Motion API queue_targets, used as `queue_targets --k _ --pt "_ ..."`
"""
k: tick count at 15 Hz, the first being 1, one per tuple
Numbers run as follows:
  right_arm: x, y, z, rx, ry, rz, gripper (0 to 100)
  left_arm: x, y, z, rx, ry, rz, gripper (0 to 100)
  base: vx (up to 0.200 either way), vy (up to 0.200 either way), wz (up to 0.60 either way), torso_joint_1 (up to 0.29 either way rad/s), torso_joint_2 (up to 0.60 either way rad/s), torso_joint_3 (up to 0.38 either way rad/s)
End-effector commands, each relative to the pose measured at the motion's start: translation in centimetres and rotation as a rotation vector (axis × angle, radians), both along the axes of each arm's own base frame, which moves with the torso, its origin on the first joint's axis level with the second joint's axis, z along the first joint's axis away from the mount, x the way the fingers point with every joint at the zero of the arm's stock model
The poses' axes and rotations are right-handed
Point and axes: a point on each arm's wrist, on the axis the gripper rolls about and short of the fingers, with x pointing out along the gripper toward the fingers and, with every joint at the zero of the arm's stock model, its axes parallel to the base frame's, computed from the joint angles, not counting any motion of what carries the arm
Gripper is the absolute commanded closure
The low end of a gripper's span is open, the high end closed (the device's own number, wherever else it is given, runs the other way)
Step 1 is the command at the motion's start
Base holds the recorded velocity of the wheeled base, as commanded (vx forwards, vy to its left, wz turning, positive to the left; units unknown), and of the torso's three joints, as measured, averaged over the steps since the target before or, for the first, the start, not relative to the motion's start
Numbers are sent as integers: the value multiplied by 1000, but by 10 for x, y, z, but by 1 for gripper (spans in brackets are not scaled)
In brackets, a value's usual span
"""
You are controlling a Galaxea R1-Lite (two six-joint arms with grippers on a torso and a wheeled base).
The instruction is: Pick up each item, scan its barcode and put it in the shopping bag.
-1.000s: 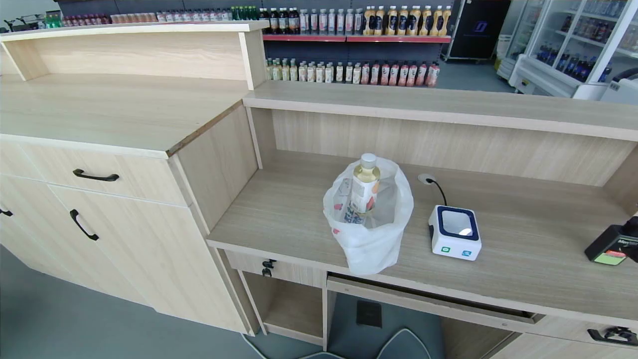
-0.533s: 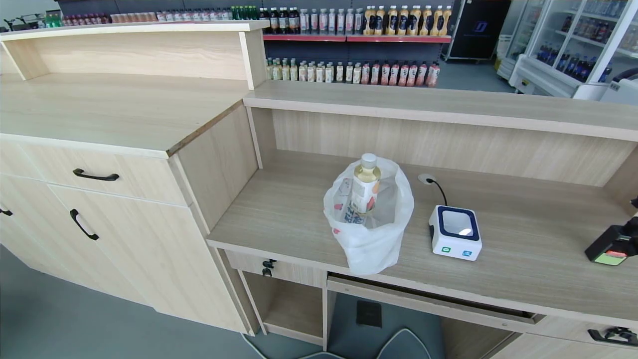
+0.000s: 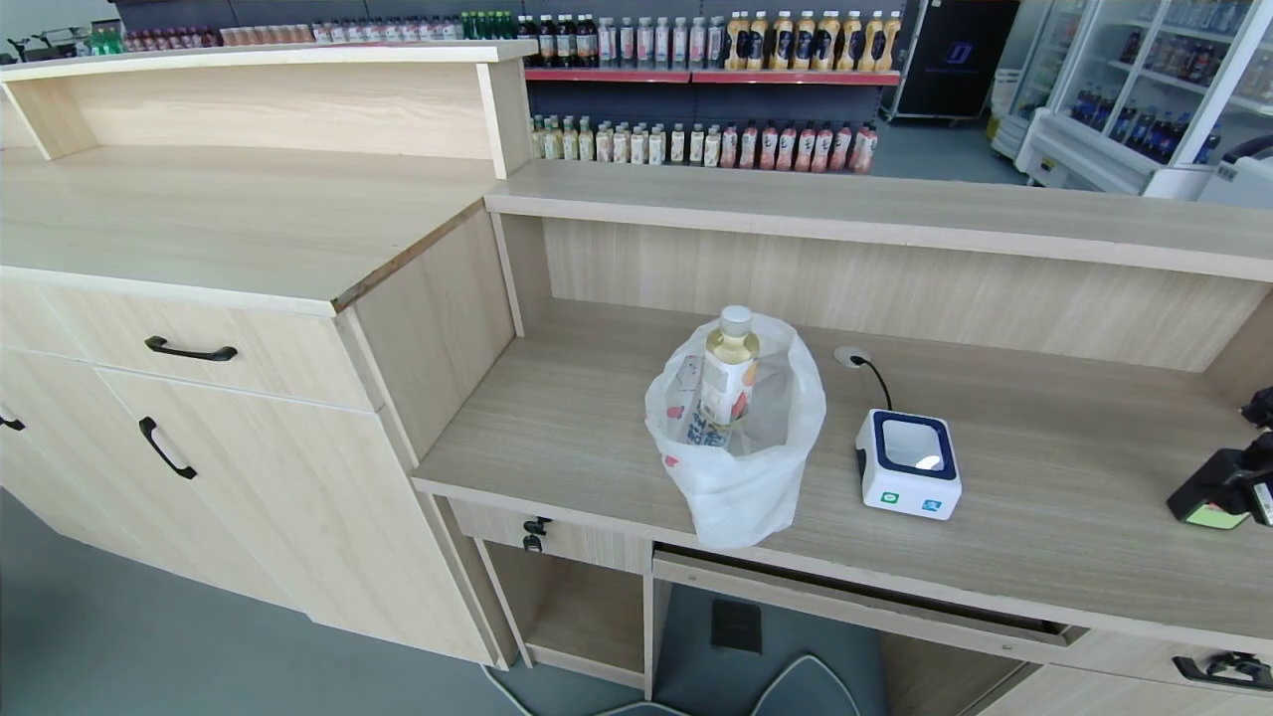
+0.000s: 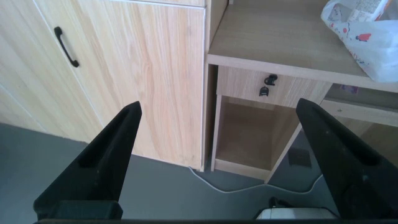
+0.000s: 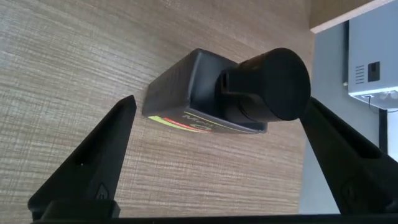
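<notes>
A white shopping bag (image 3: 738, 467) stands on the lower counter with a pale-yellow drink bottle (image 3: 726, 383) upright inside it. To its right sits the white and blue barcode scanner (image 3: 907, 462). A black boxy item (image 3: 1208, 489) with a red and green label lies at the counter's far right. In the right wrist view this black item (image 5: 199, 99) has a round black part on top. My right gripper (image 5: 219, 106) is open, one finger on each side of the item and clear of it. My left gripper (image 4: 219, 107) hangs open and holds nothing, low beside the cabinet, left of the bag (image 4: 367, 31).
A raised ledge (image 3: 875, 214) runs behind the lower counter, and a taller cabinet block (image 3: 229, 229) with black handles stands to the left. The scanner's cable (image 3: 875, 378) leads to a hole in the counter. Below are an open cubby (image 4: 249, 134) and grey floor.
At the head view's right edge, parts of my right gripper have shifted around the black item and now cover some of its label. Bag, bottle and scanner have not moved.
</notes>
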Motion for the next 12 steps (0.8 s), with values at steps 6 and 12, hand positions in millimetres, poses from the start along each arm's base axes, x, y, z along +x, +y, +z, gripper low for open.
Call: queue_targets --k 6,12 --pt "18 -3 -19 25 6 62 0 0 0 0 0 -1 0 0 0 0 0 0 0 0" --pt "29 6 -26 28 13 99 0 0 0 0 0 -1 0 0 0 0 0 0 0 0"
